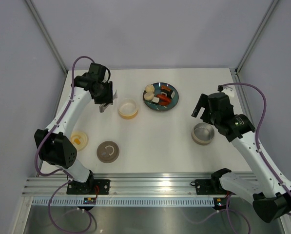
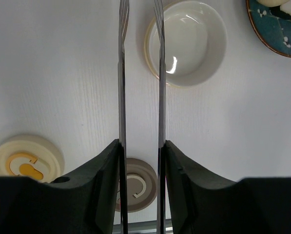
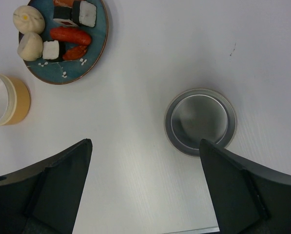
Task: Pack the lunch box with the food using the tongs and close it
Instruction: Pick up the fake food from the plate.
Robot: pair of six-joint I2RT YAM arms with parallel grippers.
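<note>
My left gripper's jaws are clamping the tongs; my right gripper's are gaping, empty. I should be keeping the tips level toward the food.

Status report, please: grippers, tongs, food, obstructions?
Left gripper holding tongs. Right gripper open, empty. Food on teal plate. Cream bowl sits between tongs and plate.

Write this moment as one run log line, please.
left tool: holds tongs | right tool: open, near grey tin | food: on teal plate | cream bowl: empty
</note>
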